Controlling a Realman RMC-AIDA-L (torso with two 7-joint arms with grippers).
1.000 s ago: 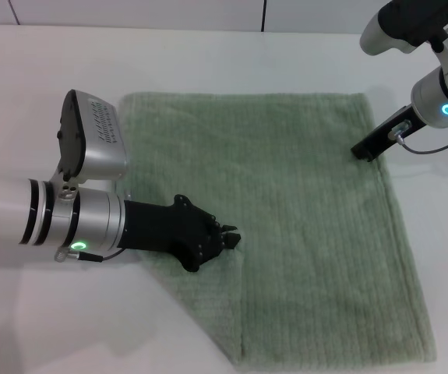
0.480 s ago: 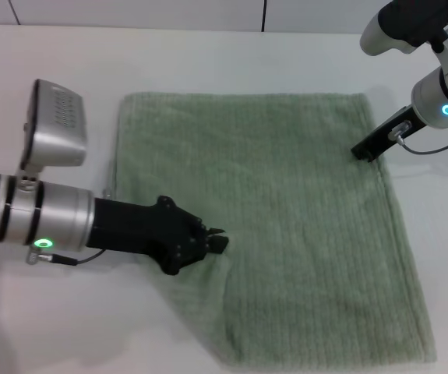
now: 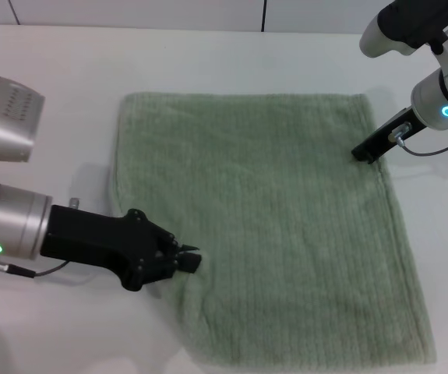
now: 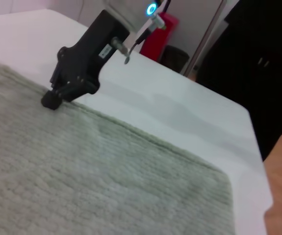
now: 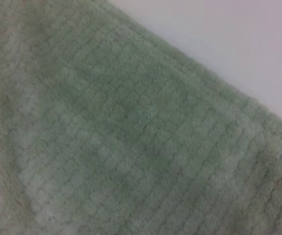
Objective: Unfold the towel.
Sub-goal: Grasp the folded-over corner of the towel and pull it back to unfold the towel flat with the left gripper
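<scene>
The towel (image 3: 270,226) lies mostly flat, long axis running 12 to 6; the left pincer (image 3: 191,261) is clamped on its 8 o'clock edge, and the right pincer (image 3: 361,154) presses its 1 o'clock corner, grip state unclear.

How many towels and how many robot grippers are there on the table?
Towels: 1, the green towel lying on the white table.
Grippers: 2, the left gripper at the towel's near left edge and the right gripper at its far right corner.
Total: 3
</scene>
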